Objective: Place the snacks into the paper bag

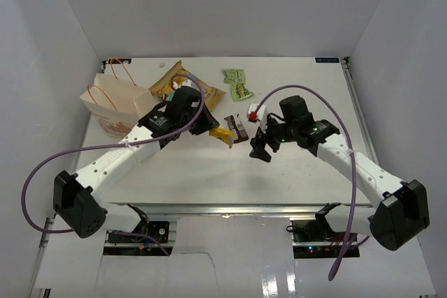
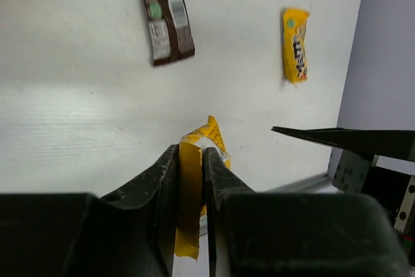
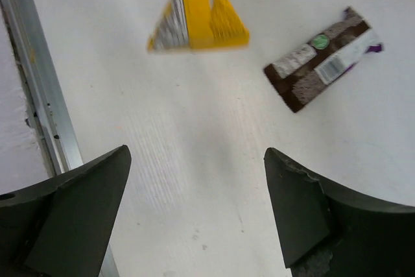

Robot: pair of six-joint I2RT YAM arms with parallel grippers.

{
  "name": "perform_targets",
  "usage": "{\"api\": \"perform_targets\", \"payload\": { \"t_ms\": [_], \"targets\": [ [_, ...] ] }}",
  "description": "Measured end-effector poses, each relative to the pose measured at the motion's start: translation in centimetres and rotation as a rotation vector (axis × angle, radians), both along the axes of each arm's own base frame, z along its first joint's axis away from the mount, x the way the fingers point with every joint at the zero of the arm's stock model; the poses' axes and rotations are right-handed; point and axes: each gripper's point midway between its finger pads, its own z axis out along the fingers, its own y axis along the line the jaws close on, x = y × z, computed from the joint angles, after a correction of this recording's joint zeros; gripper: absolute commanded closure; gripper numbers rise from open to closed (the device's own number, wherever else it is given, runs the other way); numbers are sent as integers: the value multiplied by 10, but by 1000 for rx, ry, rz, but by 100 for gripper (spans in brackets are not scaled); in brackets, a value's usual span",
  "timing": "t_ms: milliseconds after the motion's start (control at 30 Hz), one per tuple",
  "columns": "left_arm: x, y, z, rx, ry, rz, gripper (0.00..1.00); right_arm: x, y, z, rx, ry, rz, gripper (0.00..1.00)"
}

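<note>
Yellow bar [image 2: 189, 192] clamped edge-on in the left gripper [image 2: 191, 160] above the bench [image 1: 209, 186], paper bag [image 1: 115, 106] standing well to its left, nearer this arm; right gripper [image 3: 194, 205] spread wide, empty, near the brown bar [image 1: 237, 128].
</note>
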Motion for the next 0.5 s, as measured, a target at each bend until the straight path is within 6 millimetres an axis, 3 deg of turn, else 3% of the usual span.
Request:
{"api": "perform_targets", "payload": {
  "t_ms": [133,200,300,400,500],
  "targets": [
    [20,34,71,123,-169,77,98,20,-26,27,52,-76,-52,10],
    [29,56,120,174,-267,144,100,28,-38,31,63,-90,-84,11],
    [32,93,176,232,-368,257,100,34,-47,31,71,-85,-111,10],
    [30,144,210,324,-415,397,100,38,-54,30,76,-75,-133,11],
    [25,196,221,444,-405,523,100,41,-61,28,76,-70,-154,11]
  ]
}}
